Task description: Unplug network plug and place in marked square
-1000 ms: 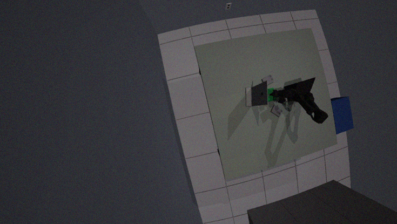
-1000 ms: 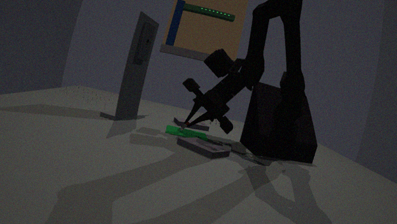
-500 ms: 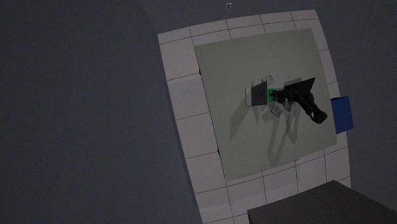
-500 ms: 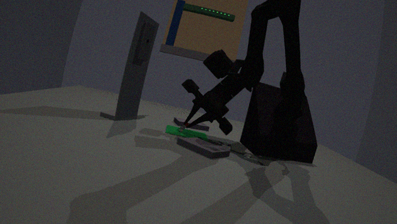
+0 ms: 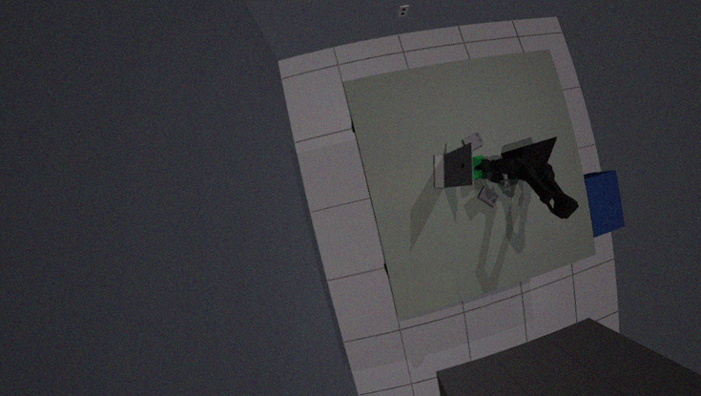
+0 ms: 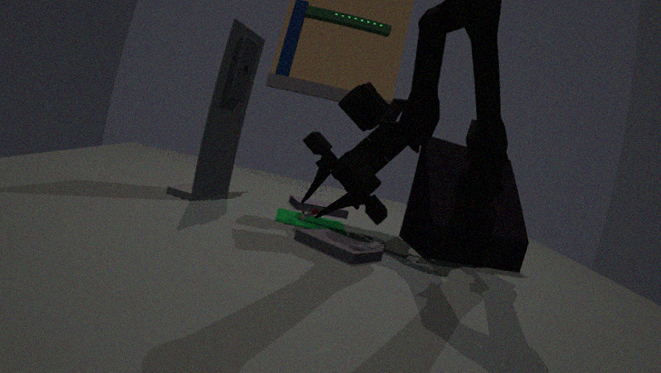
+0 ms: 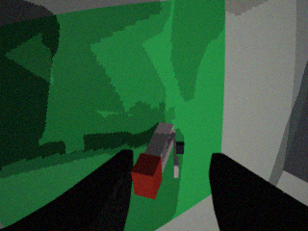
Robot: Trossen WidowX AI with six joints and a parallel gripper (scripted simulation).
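The plug (image 7: 156,144) (image 6: 312,213), a small grey body with a red rear end, is over the green marked square (image 7: 202,96) (image 6: 283,216) (image 5: 478,159). It sits slightly askew, and its thin tab shows at its right side in the wrist view. It appears to be on or just above the green surface; exact contact is unclear. My gripper (image 7: 171,162) (image 6: 309,209) is open around it, with a wide gap to the right finger and the red end close beside the left finger. The upright panel (image 6: 219,148) (image 5: 456,168) stands left of the gripper, its socket hole (image 6: 246,68) empty.
A flat grey block (image 6: 337,245) (image 5: 488,196) lies on the near side of the square, and another (image 6: 328,209) (image 5: 472,141) lies on its far side. The dark arm base (image 6: 464,206) stands at the right. A board with green strips (image 6: 343,60) is on the back wall.
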